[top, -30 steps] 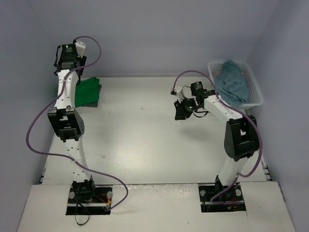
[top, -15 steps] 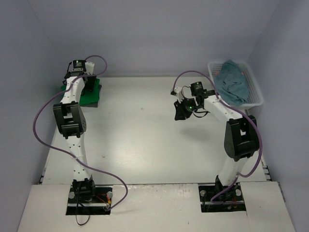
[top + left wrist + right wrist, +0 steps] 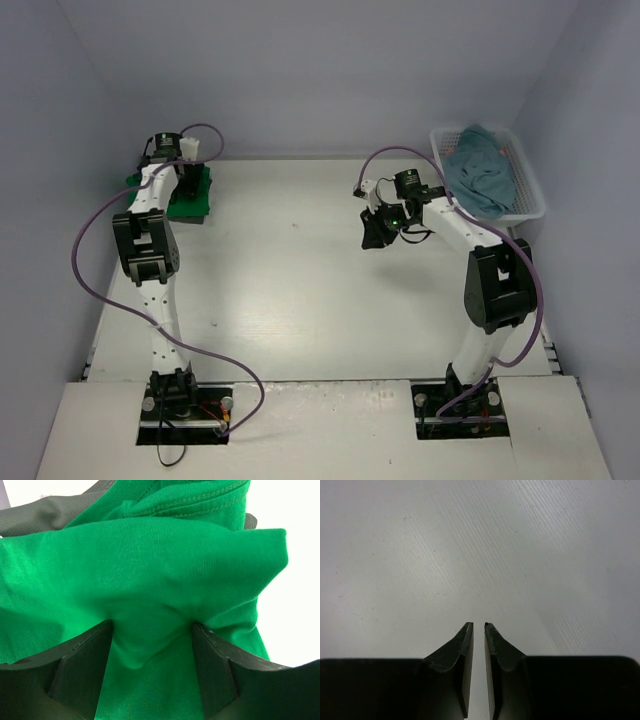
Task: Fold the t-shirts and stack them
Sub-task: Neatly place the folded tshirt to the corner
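A folded bright green t-shirt [image 3: 195,195] [image 3: 150,555] lies at the table's far left, on top of a dark grey-green t-shirt [image 3: 40,515]. My left gripper [image 3: 182,182] [image 3: 152,630] is pressed down into the green cloth, jaws open, and a fold bulges up between its fingers [image 3: 85,660]. A teal-blue t-shirt [image 3: 482,172] sits crumpled in the white basket at the far right. My right gripper [image 3: 372,235] [image 3: 479,626] hovers over bare table right of centre, its jaws all but together with nothing between them.
The white mesh basket [image 3: 530,208] stands at the far right corner, against the right wall. Purple cables loop from both arms. Grey walls close in the table on three sides.
My left arm has come down from high above the far left corner, and its gripper now rests in the green t-shirt. The right arm has not moved.
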Controlling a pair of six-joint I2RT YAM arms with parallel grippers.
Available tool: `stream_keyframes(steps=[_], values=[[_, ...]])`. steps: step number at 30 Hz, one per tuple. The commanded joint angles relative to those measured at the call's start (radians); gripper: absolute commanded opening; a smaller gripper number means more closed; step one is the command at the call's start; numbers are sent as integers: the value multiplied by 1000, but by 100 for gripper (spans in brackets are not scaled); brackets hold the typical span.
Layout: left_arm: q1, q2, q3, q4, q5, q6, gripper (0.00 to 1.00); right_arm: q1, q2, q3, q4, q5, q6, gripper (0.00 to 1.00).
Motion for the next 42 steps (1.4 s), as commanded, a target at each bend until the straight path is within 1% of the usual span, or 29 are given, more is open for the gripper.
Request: stream_keyframes(steps=[1, 4, 6, 10, 11, 13, 14, 15, 16, 18, 19, 21, 22, 23, 24, 27, 28, 29, 31, 32, 33, 35, 39, 41, 42], values=[[9, -85, 17, -33, 3, -19, 59, -8, -13, 14, 10, -17, -12, 12], [10, -114, 74, -70, -2, -24, 59, -10, -17, 29, 10, 0, -4, 13], [9, -142, 115, -102, 6, -34, 59, -11, -26, 54, 9, 29, 3, 21], [10, -229, 150, -143, 58, -65, 60, -18, -57, 98, 9, 75, 23, 33], [10, -246, 157, -172, 75, -82, 60, -21, -68, 120, 9, 87, 37, 47], [9, -296, 157, -197, 131, -97, 60, -25, -83, 135, 9, 123, 54, 60], [10, -316, 154, -220, 154, -104, 60, -28, -94, 143, 9, 132, 66, 73], [9, -333, 146, -234, 180, -111, 60, -34, -112, 148, 9, 141, 72, 81], [7, -373, 126, -263, 237, -117, 60, -39, -120, 151, 9, 150, 77, 99], [7, -419, 88, -282, 285, -124, 60, -50, -152, 151, 9, 172, 95, 100], [6, -476, 33, -291, 337, -124, 60, -56, -161, 145, 7, 196, 102, 100], [4, -537, -33, -295, 378, -120, 60, -70, -204, 131, 9, 215, 111, 100], [2, -603, -68, -294, 414, -119, 60, -88, -216, 113, 9, 241, 114, 100], [2, -637, -142, -292, 428, -113, 60, -99, -235, 103, 9, 250, 117, 100], [-1, -698, -177, -295, 443, -111, 60, -111, -265, 94, 9, 258, 128, 100], [-7, -787, -311, -306, 507, -90, 60, -175, -328, 53, 9, 244, 151, 100], [-8, -848, -346, -306, 523, -84, 60, -189, -344, 36, 9, 244, 158, 100], [-8, -881, -415, -305, 547, -68, 60, -211, -373, 7, 15, 256, 168, 100], [-8, -965, -478, -303, 561, -48, 60, -229, -391, -16, 19, 273, 197, 100], [-10, -993, -509, -297, 564, -35, 60, -258, -411, -41, 24, 259, 203, 100], [-10, -1045, -573, -285, 564, -27, 61, -263, -425, -59, 36, 256, 212, 100], [-10, -1085, -628, -277, 573, -13, 61, -321, -448, -111, 72, 249, 240, 100], [-10, -1166, -782, -253, 599, -16, 61, -363, -471, -156, 110, 275, 246, 100], [-10, -1192, -835, -233, 612, -27, 61, -381, -489, -174, 127, 261, 238, 100], [-10, -1218, -865, -201, 612, -27, 61, -381, -496, -202, 134, 278, 234, 100]])
